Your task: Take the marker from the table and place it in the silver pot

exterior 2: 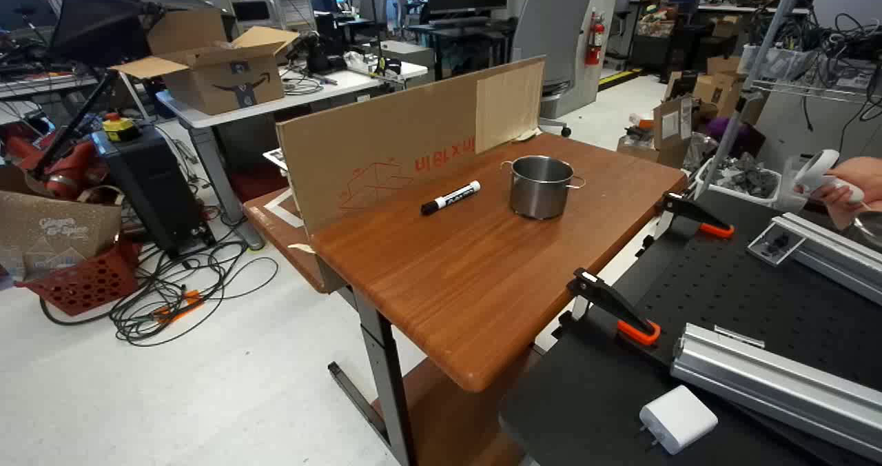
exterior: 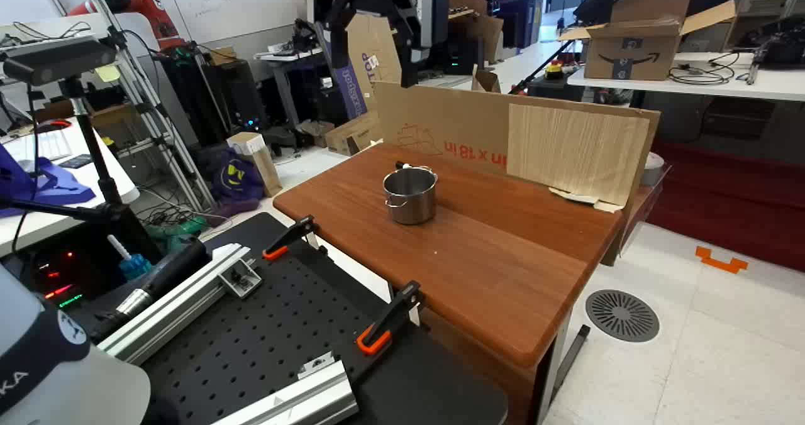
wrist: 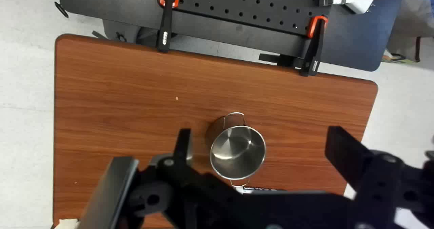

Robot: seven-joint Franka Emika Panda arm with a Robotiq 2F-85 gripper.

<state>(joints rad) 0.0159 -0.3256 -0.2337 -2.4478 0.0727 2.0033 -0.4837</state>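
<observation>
Jaws gape overhead; below, the marker (exterior 2: 451, 198) points jaw to jaw, roughly parallel to the worktop's (exterior 2: 427, 280) long edges.

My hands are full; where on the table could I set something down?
In the wrist view, specks aside, the table is bare from the pot to the left edge, and likewise to the right. Crowded: from the pot toward the cardboard panel, where the marker lies, and the edge under the clamps.

Robotics lab: red robot arm (exterior: 156, 17), whiteboard (exterior: 242, 7)
</observation>
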